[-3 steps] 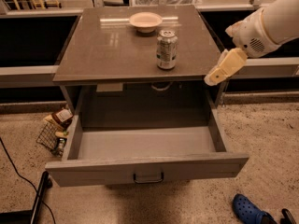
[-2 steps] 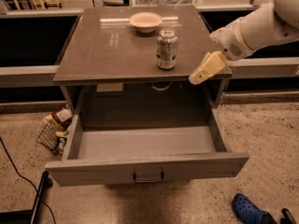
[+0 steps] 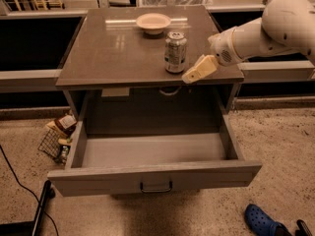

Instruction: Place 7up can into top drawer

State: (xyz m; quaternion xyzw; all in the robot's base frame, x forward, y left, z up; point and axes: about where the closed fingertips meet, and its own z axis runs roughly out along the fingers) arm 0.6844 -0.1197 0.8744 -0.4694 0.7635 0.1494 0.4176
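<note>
**Q:** Nearest first, what's down low?

**A:** A blue clog (image 3: 263, 220) on the floor, well below my gripper (image 3: 191, 75) and a bit to its right. A black cable (image 3: 19, 178) runs far off to the lower left.

**Q:** And the top drawer?

**A:** The top drawer (image 3: 98, 181) is pulled open directly below my gripper, with its front panel nearest the camera. The dark handle (image 3: 156, 187) sits at the centre of the panel. The bare grey bottom shows inside. A wire basket (image 3: 54, 140) of clutter sits on the ground, low and left of the drawer.

**Q:** Your gripper?

**A:** It's over the front right part of the tabletop (image 3: 113, 58), angled down and to the left, above the open drawer. My white arm (image 3: 256, 33) comes in from the right. I can't tell whether the gripper is open wide or narrow. It carries nothing.

**Q:** The 7up can?

**A:** The 7up can (image 3: 175, 52) stands upright on the tabletop, just left of my gripper and slightly beyond it. It's very near; I can't tell if we touch. It's not in the drawer.

**Q:** Farther back?

**A:** A cream bowl (image 3: 153, 22) sits beyond the can, left of my gripper, near the table's far edge.
</note>
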